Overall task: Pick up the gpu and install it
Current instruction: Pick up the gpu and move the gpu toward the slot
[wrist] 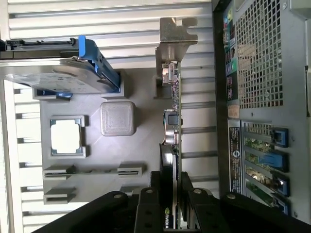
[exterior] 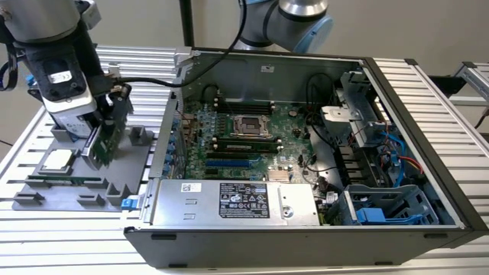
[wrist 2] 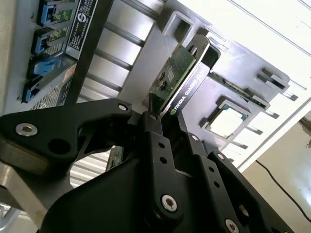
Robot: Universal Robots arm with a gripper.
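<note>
The arm's tool (exterior: pixel 98 150) is clenched on the gpu (exterior: pixel 107 134), holding the card on edge over the grey parts tray (exterior: pixel 73 189) on the slatted table (exterior: pixel 432 97), at the exterior view's left of the open computer case (exterior: pixel 306 243). In the first wrist view, the card's silver bracket (wrist: pixel 177 41) points away from the tool, with a processor chip (wrist: pixel 66 136) and a blue-framed hard drive (wrist: pixel 65 80) lying in the tray alongside.

In the first wrist view the tool (wrist: pixel 173 187) hides the gripped end of your gpu (wrist: pixel 172 121), and the case (wrist: pixel 262 97) runs off frame.
</note>
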